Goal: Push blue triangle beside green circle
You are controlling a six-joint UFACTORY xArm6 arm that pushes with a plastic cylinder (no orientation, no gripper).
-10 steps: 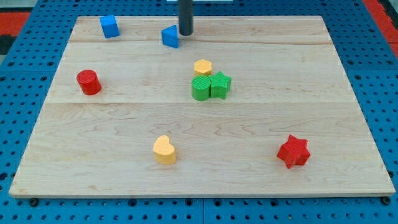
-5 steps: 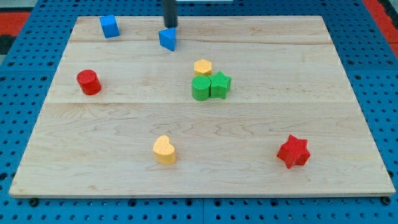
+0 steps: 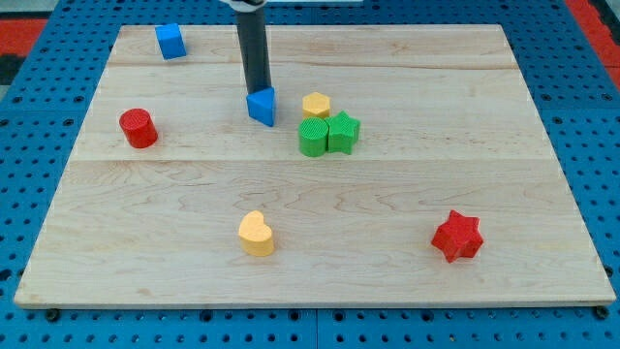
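Wooden board point(image 3: 542, 116) seen from above, read from the view's left to its right. Red cylinder point(image 3: 138, 128) and blue cube point(image 3: 170, 41): bystanders near the left edge, well apart from the action. Yellow heart point(image 3: 256, 234): alone toward the view's bottom. My tip point(image 3: 259, 92): a plain rod with no claw, so nothing opens or closes; it stands touching the top of the blue triangle point(image 3: 262, 107), on the side away from the view's bottom, apparently so that a push carries the block down the view. Blue triangle: near the green circle point(image 3: 313, 138), up and to its left, with a gap between them. Green circle: touching the green star point(image 3: 342, 132), with the yellow hexagon point(image 3: 316, 105) just above both. The hexagon probably obliges an approach from the circle's open left side. Red star point(image 3: 457, 236): far lower right.
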